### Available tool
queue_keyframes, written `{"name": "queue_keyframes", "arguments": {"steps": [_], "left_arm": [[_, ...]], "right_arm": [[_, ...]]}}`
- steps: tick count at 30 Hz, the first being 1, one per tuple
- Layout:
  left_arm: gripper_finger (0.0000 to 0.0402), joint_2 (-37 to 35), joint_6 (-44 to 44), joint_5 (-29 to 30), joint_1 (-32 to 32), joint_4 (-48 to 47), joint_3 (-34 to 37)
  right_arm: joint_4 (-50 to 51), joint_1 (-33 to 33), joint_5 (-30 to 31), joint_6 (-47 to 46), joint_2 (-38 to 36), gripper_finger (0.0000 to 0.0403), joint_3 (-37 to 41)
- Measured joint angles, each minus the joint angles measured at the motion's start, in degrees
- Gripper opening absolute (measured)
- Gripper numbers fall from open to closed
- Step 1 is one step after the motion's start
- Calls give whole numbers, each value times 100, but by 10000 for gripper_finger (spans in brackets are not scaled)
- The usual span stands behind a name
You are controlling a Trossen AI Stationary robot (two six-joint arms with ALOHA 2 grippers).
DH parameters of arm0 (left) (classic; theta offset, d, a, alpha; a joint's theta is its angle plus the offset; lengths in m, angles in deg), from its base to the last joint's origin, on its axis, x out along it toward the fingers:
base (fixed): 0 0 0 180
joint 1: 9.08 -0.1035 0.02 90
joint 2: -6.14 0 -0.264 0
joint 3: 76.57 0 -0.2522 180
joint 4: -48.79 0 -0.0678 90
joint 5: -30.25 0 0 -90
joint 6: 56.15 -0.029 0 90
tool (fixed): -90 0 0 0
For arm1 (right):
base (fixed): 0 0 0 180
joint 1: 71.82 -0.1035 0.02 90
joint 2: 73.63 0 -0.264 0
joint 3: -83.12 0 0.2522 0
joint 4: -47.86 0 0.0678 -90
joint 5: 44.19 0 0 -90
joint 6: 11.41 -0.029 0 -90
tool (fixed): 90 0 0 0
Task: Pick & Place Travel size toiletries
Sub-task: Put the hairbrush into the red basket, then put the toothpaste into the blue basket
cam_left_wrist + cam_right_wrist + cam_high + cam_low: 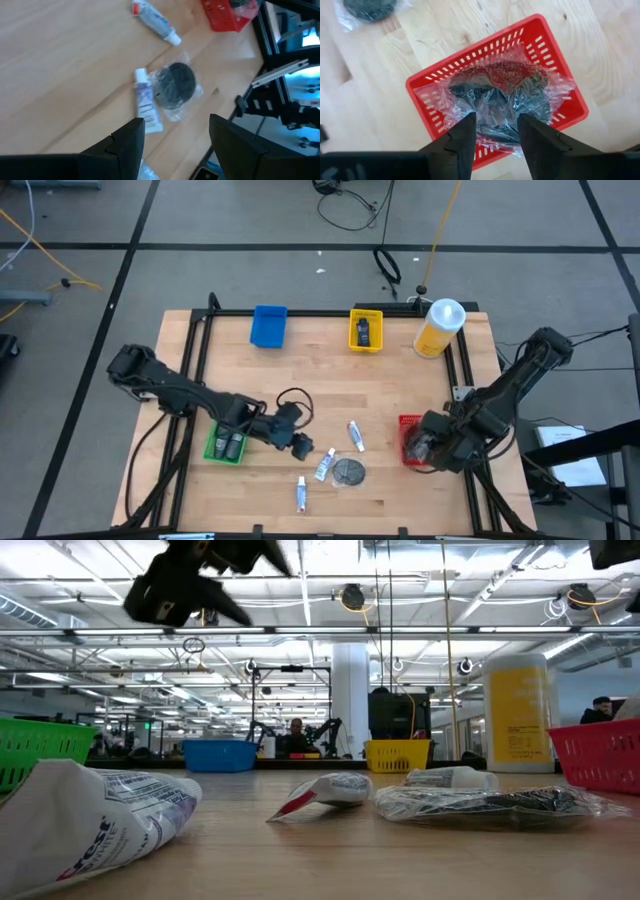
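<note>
My right fingers (495, 132) hang apart over the red plastic basket (559, 65); my left fingers (175, 137), apart, hover at nine o'clock of the bagged dark disc (175, 84).

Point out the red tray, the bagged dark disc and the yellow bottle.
red tray (559, 60), right wrist view, its far rim.
bagged dark disc (175, 84), left wrist view, disc centre.
yellow bottle (434, 337), high view, its yellow body.

On the wooden desk (330, 405) stood a blue tray (269, 325), a yellow tray (366, 330) holding a dark item, and a yellow bottle (439, 327). The left tool (300, 445) hovered beside the green tray (226, 444). White tubes (355, 435) lay near a dark disc (348, 471). The right tool (432, 448) hung over the red tray (409, 425).
</note>
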Motion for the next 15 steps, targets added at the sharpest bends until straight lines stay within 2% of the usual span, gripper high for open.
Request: {"name": "queue_keyframes", "arguments": {"steps": [7, 10, 15], "left_arm": [[218, 826, -125, 143, 7, -741, -1027], [218, 1153, -118, 184, 7, -739, -1228], [218, 1597, 65, 211, 9, -620, -1348]], "right_arm": [[-219, 2, 368, -5, -445, 135, 0], [-339, 2, 590, -5, -560, 133, 2], [-401, 2, 609, -5, -675, 130, 2]]}}
